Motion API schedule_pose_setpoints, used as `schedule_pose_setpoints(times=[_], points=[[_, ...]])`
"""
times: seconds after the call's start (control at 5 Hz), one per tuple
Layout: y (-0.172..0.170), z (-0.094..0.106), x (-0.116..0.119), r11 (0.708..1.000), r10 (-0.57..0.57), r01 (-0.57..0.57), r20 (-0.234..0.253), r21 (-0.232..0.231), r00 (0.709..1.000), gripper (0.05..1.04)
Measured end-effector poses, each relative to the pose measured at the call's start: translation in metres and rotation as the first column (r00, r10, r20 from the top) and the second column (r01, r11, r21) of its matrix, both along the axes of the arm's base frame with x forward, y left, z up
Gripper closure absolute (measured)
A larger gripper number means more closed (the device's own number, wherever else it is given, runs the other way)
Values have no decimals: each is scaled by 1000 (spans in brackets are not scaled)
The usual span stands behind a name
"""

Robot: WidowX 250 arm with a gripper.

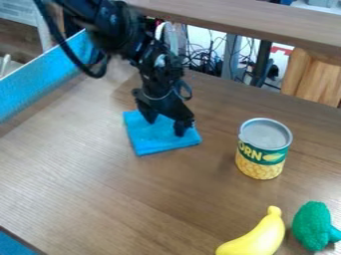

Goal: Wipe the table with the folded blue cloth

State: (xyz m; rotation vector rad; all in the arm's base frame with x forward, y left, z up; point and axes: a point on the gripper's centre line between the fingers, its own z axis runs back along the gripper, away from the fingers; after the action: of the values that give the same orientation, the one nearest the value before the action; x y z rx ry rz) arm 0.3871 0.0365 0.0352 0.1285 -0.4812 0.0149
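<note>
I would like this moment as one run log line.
gripper: open, fingers apart, at blue cloth | can: upright, on table | banana: beside green broccoli

Looks like a bright blue cloth [152, 141], folded into a thin, roughly square pad with fairly straight edges. Lies flat on the brown wood-grain desk [100, 189], slightly askew, well apart from the can of corn [263, 149]. Is partly hidden toward the far side.
</note>
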Motion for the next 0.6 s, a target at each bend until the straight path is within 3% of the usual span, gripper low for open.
schedule_pose_setpoints(times=[0.4,0.6], points=[[9,-2,-54,999,-7,9,-48,30,999,77],[13,-5,-81,1000,17,-16,-59,23,998,77]])
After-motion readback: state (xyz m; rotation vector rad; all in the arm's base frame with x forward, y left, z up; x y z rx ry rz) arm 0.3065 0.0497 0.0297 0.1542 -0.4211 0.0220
